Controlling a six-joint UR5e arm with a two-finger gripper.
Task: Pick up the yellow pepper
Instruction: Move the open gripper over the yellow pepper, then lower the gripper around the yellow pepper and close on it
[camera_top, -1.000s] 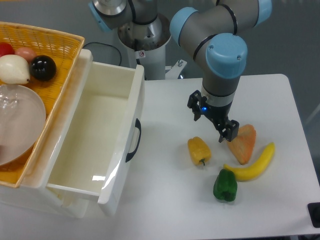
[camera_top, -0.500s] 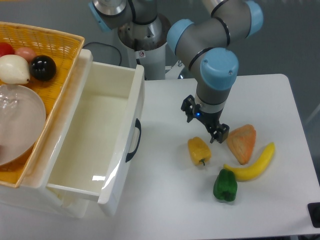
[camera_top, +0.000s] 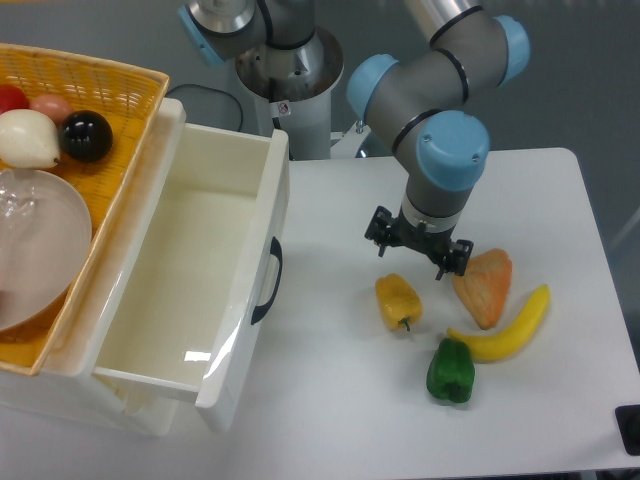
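Step in hand looks like the approach: the gripper (camera_top: 418, 247) hovers above the white table (camera_top: 330, 400), just up and right of the yellow pepper (camera_top: 398, 301), not touching it. To do it well, the arm likely needs to shift a bit left and toward the camera so the fingers straddle the pepper's blocky body, then drop straight down; the glossy lobed skin may slip, so a grip across the widest part, away from the short dark stem at its lower end, seems safest. The orange wedge-shaped item (camera_top: 484, 287) sits just beside the right finger, so a careless descent could nudge it. The fingers stand spread wide apart, nothing between them, touching nothing. The pepper lies on its side on the table, between the open white drawer (camera_top: 200, 290) and the wedge, with the green pepper (camera_top: 451, 370) and banana (camera_top: 508, 333) near, lower right.
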